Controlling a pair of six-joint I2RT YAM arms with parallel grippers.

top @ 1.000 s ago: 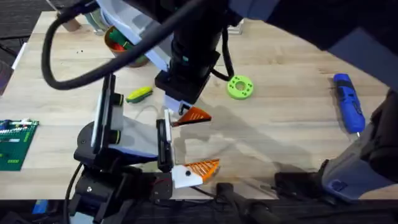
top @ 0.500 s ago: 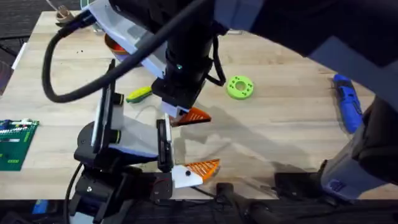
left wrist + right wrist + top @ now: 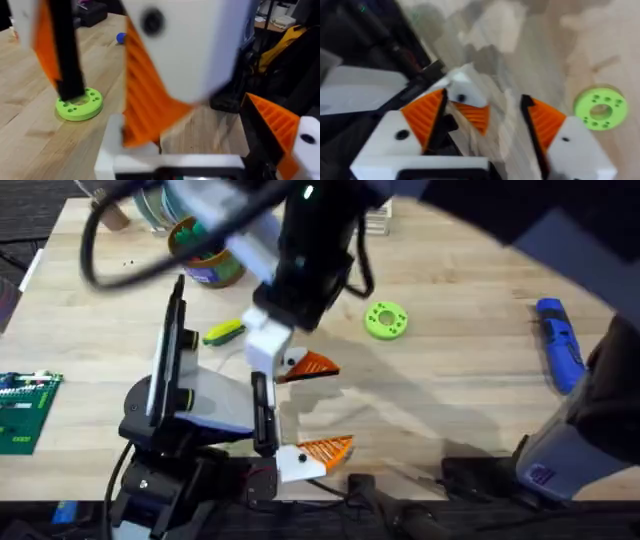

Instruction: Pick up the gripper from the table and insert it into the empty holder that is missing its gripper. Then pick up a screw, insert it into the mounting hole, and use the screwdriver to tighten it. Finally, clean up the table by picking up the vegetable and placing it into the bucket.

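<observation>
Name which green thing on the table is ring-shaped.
The bright green disc with a centre hole, right of the yellow-green vegetable; the circuit board is flat and rectangular.

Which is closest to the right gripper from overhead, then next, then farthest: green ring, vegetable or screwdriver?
From the right gripper:
1. The vegetable, just left of it.
2. The green ring, off to its right.
3. The screwdriver, near the table's far right edge.

orange ribbed gripper (image 3: pixel 312 366) at white holder (image 3: pixel 266 343), mid-table
</observation>
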